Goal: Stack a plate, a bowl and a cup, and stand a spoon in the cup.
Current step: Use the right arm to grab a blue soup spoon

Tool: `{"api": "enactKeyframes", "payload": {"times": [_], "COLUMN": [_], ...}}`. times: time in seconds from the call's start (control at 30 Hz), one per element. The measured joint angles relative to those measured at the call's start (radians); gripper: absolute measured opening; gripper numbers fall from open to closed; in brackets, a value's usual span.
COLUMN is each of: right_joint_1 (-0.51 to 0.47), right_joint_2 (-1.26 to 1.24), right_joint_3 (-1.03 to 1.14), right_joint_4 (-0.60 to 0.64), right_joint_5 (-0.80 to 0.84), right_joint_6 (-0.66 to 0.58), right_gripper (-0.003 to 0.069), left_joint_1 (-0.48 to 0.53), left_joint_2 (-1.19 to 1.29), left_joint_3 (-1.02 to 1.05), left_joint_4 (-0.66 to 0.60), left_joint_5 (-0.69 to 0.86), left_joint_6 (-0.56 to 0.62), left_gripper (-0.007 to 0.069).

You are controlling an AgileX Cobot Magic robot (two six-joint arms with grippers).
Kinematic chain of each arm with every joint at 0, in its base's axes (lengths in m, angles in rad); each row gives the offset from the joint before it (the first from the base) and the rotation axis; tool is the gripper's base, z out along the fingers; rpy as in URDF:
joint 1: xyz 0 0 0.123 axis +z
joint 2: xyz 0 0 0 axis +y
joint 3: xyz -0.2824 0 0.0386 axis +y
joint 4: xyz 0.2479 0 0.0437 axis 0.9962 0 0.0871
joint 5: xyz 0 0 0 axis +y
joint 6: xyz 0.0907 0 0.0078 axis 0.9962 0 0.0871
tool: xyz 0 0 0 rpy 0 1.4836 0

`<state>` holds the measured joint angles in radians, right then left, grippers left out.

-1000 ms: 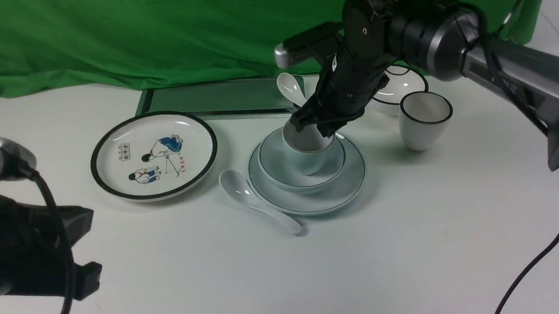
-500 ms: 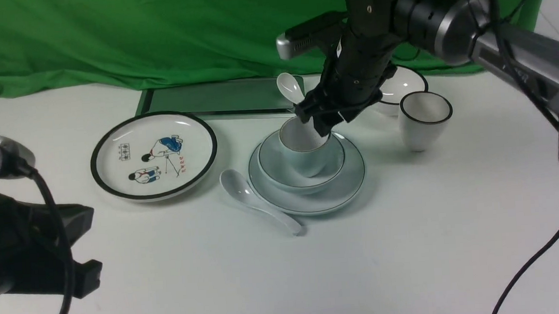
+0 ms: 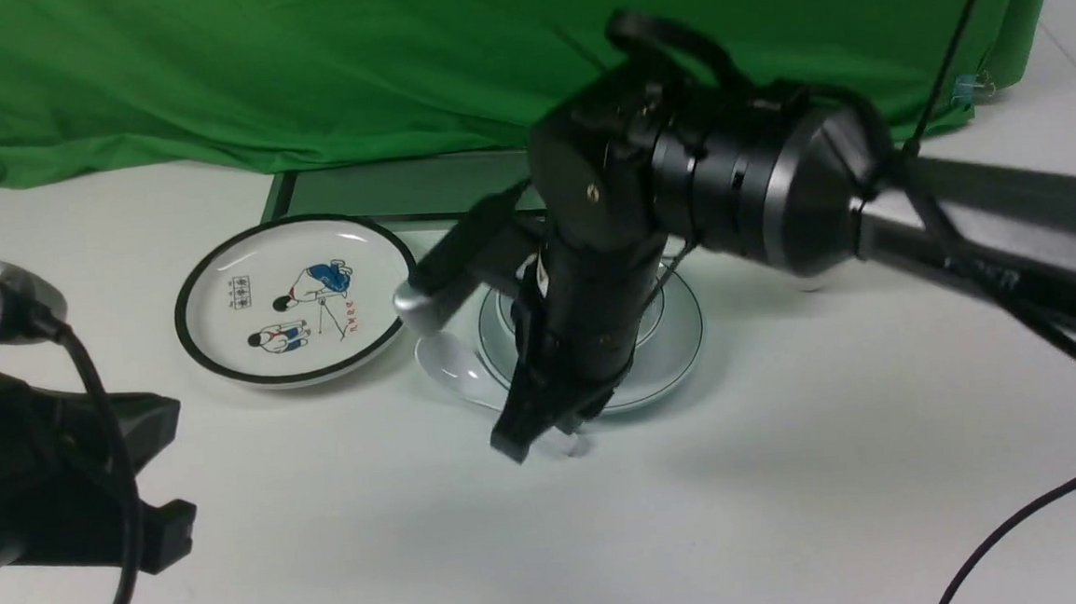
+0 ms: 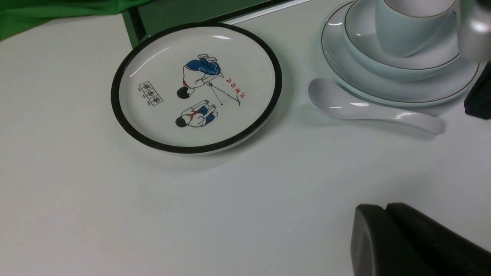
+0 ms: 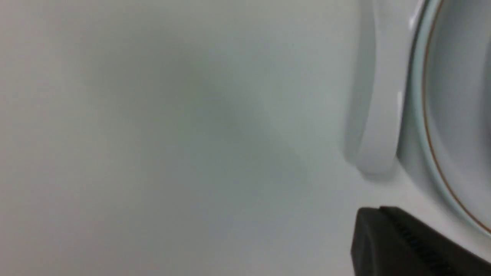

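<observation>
Cup (image 4: 410,27) is seated upright in bowl (image 4: 402,63), and the bowl is set on plate (image 4: 383,92); the stack stands mid-table (image 3: 794,510). The cup's inside is cut off in the left wrist view and hidden by the arm in the front view, so contents can't be told. Spoon (image 4: 368,109) is laid flat on the table just beside the plate's near-left rim, hollow up, scoop end twd the pictured plate (image 3: 295,298), which carries only its cartoon print.

R arm (image 3: 755,186) is stretched in from the right and bent steeply down over the front of the stack. R gripper (image 3: 523,438) is pointed at the table by the spoon's handle end. Its fingers are pressed together w/ nothing between them, and the spoon is not gripped. L gripper (image 4: 383,211) is held high at near-left, well apart from the dishes, fingers closed, empty.

Whether spoon handle and plate rim touch can't be told, as the right wrist view is blurred. A wide stretch of table top is seen in front of and right of the stack. Green cloth (image 3: 300,74) is draped along the far edge.
</observation>
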<state>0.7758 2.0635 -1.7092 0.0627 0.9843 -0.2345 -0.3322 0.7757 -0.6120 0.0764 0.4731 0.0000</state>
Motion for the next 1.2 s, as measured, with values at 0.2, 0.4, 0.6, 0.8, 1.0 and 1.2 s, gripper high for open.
{"api": "enactKeyframes", "payload": {"times": [0.2, 0.4, 0.6, 0.8, 1.0, 1.2], "right_joint_1": [-0.001, -0.012, -0.023, -0.028, -0.020, 0.039], "right_joint_2": [0.004, 0.036, 0.066, 0.080, 0.085, 0.087], "right_joint_3": [0.100, 0.112, 0.113, 0.114, 0.114, 0.114], "right_joint_4": [-0.057, -0.091, -0.092, -0.090, -0.083, -0.002], "right_joint_5": [-0.127, -0.173, -0.182, -0.257, -0.334, -0.423], "right_joint_6": [0.000, 0.000, 0.000, 0.000, -0.007, -0.134], "right_gripper": [0.0013, 0.0013, 0.0013, 0.0012, 0.0012, 0.0012], "left_joint_1": [0.000, 0.000, 0.000, 0.000, 0.000, 0.000], "left_joint_2": [0.000, 0.000, 0.000, 0.000, 0.000, 0.000], "left_joint_3": [0.000, 0.000, 0.000, 0.000, 0.000, 0.000], "left_joint_4": [-0.002, -0.003, -0.019, -0.021, -0.022, -0.034], "left_joint_5": [0.000, 0.000, 0.000, -0.002, -0.009, -0.015], "left_joint_6": [0.000, 0.000, 0.000, 0.000, 0.000, 0.000], "left_gripper": [-0.0029, -0.0029, -0.0029, -0.0029, -0.0029, -0.0029]}}
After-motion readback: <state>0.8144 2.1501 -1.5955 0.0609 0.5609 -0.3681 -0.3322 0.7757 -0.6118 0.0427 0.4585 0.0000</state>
